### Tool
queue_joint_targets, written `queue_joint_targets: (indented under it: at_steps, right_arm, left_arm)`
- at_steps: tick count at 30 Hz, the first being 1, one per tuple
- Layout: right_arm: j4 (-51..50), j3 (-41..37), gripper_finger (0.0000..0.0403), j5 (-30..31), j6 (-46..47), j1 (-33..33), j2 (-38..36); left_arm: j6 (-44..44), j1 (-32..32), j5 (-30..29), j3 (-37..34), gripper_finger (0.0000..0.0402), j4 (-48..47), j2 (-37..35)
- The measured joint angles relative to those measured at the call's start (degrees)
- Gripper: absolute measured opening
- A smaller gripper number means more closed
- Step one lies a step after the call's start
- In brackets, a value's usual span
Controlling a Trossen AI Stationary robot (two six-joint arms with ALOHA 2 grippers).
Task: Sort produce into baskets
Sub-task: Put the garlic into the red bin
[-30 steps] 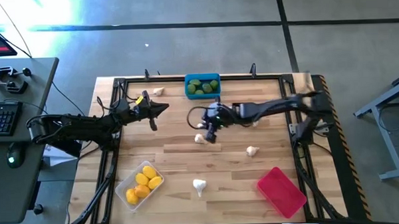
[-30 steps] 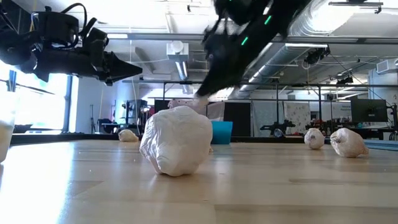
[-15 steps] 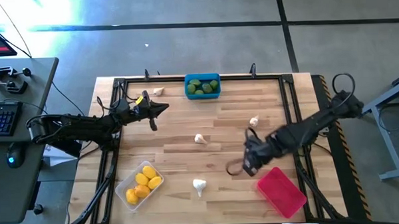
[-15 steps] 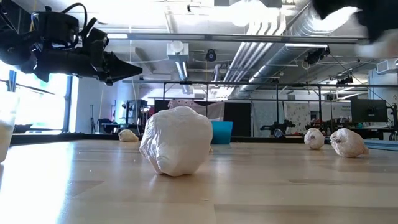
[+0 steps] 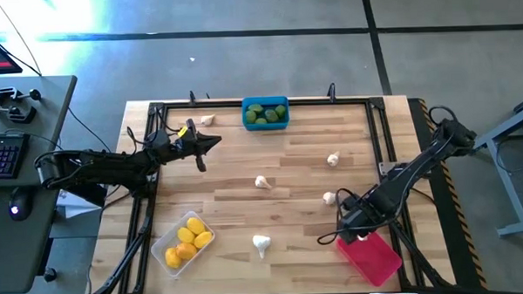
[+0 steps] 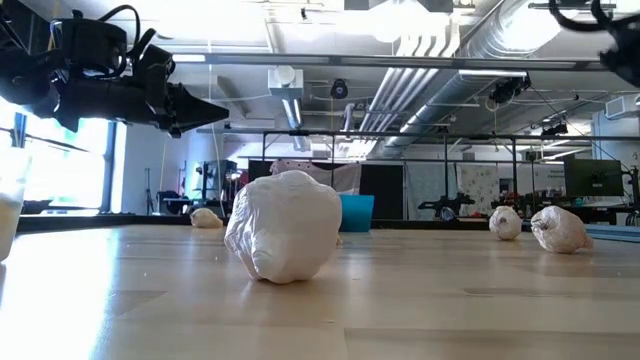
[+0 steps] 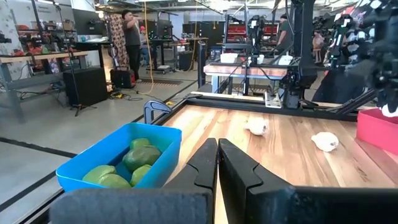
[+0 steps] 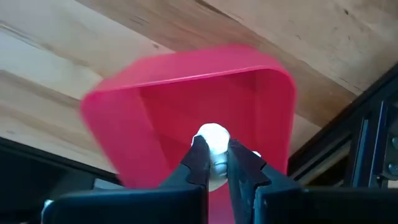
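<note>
On the wooden slatted tabletop, the left side carries a clear translucent plastic basket holding yellow lemon-like ovals. Above it, the left gripper hovers over the far left part of the tabletop, its jaws pressed flat together and empty. Just beyond it lies one small whitish garlic-like bulb, and at the far edge stands the blue rectangular plastic basket with dark green rounded pieces inside. Loose whitish bulbs rest near the middle, toward the near edge, and farther right and. At the near right, the right gripper hangs over the red rectangular plastic basket, its jaws narrowed onto a small round whitish bulb, which sits pinched between the fingertips directly above the red basket's open interior.
</note>
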Motion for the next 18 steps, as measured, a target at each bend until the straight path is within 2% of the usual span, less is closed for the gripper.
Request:
queue_joint_targets:
  at_steps: [8, 12, 18]
  right_arm:
    - [8.62, -6.48, 0.0016, -3.53, -0.77, -0.04, 0.00]
    - [9.38, -7.78, 0.0021, -3.68, -1.21, -0.04, 0.01]
    - [8.77, -7.80, 0.0073, -3.68, -2.28, -0.04, 0.02]
  left_arm:
    - [0.00, 0.00, -0.02, 0.00, 0.0000, 0.00, 0.00]
    - [0.00, 0.00, -0.02, 0.00, 0.0000, 0.00, 0.00]
    - [0.00, 0.00, -0.02, 0.02, 0.0000, 0.00, 0.00]
